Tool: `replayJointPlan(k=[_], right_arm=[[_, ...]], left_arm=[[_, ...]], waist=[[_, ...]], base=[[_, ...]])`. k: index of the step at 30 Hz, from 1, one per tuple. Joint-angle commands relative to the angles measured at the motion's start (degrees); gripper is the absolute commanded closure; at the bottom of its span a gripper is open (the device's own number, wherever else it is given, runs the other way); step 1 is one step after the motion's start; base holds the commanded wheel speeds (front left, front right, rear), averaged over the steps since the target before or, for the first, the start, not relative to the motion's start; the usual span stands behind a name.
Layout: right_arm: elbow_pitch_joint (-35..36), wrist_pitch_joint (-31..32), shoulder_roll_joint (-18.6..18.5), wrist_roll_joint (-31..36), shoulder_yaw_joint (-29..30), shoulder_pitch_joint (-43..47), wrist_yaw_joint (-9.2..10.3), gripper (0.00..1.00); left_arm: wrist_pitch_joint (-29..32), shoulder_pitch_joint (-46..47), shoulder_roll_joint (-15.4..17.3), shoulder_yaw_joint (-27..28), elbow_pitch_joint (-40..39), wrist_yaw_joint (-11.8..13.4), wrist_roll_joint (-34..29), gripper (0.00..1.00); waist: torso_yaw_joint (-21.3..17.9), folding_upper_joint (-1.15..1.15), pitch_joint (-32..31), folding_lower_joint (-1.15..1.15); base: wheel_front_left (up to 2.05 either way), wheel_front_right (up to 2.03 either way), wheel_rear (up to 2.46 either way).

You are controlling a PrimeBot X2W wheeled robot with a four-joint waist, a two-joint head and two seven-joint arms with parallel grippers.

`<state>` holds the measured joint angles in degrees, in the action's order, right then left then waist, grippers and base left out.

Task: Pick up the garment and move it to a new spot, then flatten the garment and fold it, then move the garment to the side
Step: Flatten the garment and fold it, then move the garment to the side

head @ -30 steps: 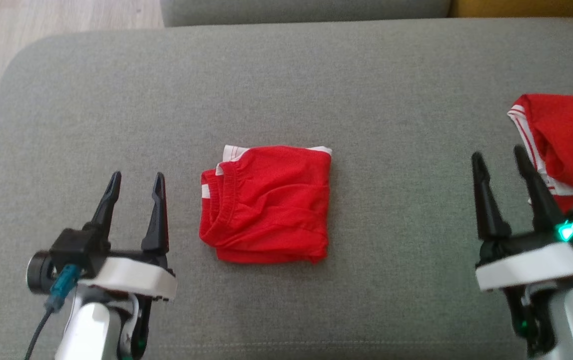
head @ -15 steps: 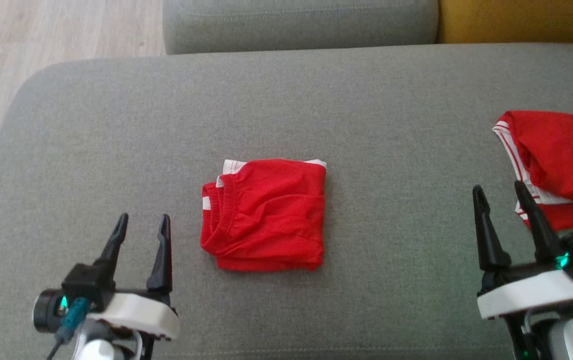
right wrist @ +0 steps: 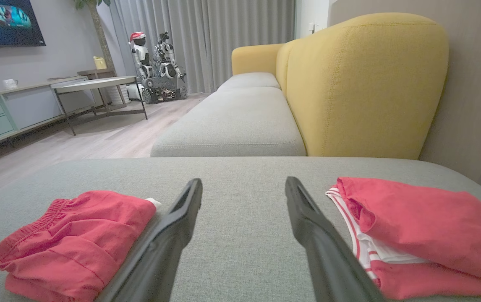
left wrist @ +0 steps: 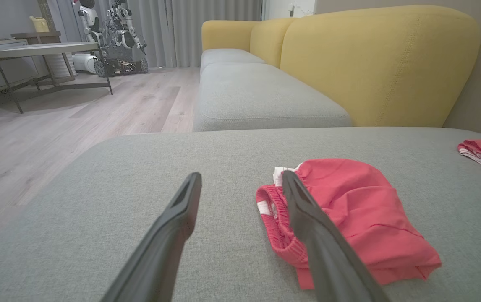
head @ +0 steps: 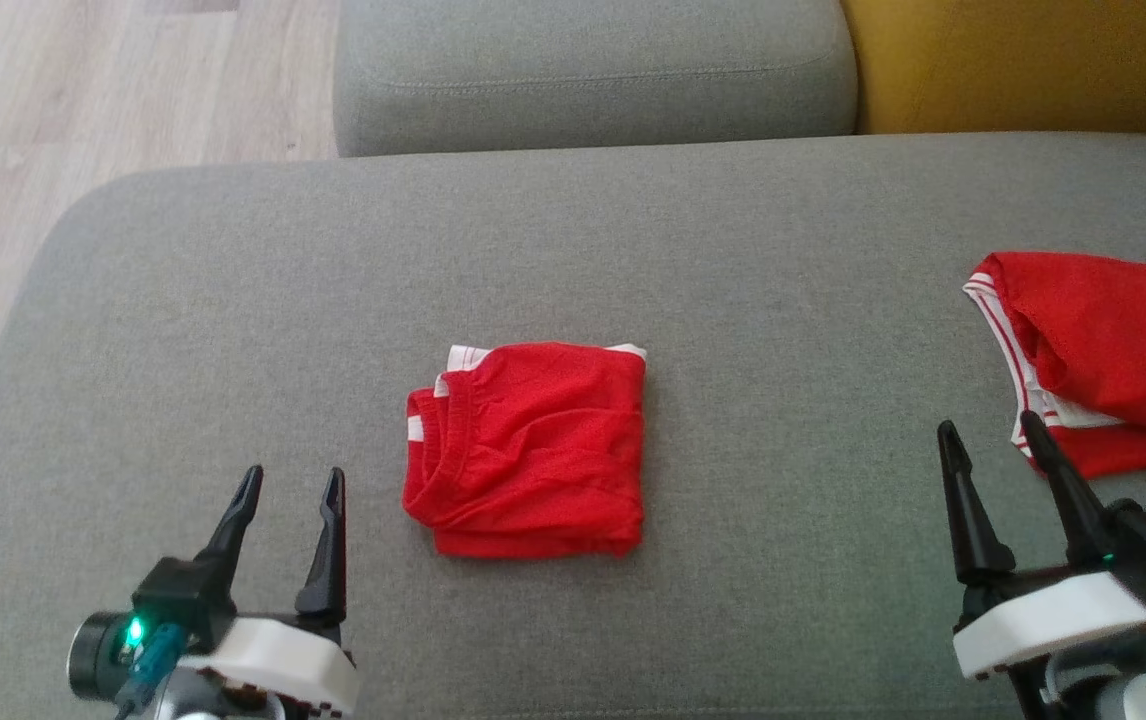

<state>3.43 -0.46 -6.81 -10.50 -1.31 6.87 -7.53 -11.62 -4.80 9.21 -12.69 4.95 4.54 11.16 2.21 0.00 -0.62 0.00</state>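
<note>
- Left gripper (head: 295, 471), right gripper (head: 988, 423): both spread wide, empty, at near edge of grey cushion (head: 733, 250).
- Folded red garment (head: 528, 450) lies mid-cushion between them, nearer the left.
- Second red garment (head: 1113, 350) just beside right gripper.
- Yellow backrest (head: 1013, 60) farthest.

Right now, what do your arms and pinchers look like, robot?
My left gripper and right gripper each have two long black fingers that taper to points. They sit on a black block above a white collar. Beside the left one is a round dark camera with a green light and a teal plug. Below the right one is a pale forearm.
</note>
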Motion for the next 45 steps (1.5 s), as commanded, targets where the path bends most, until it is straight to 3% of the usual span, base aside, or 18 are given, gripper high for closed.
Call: replayJointPlan(k=[1, 36, 45], right_arm=[[2.2, 0.2, -0.7, 0.4, -0.9, -1.2, 0.04, 0.00], [2.1, 1.4, -0.9, 1.1, -0.6, -1.0, 0.04, 0.00], [0.9, 2.5, -0.4, 1.3, 0.1, -1.5, 0.04, 0.00]], left_arm=[[0.0, 1.4, 1.1, 1.6, -2.2, 0.4, -0.1, 0.00], [-0.3, 1.9, 1.8, 0.8, -2.3, 1.5, 1.5, 0.00], [-0.4, 4.0, 1.7, -0.1, -2.4, 1.1, 1.5, 0.00]], waist=[[0.0, 0.00, -0.2, 0.00], [0.5, 0.00, -0.2, 0.00], [3.2, 0.00, 1.4, 0.00]], base=[[0.00, 0.00, 0.00], [0.00, 0.00, 0.00], [0.00, 0.00, 0.00]])
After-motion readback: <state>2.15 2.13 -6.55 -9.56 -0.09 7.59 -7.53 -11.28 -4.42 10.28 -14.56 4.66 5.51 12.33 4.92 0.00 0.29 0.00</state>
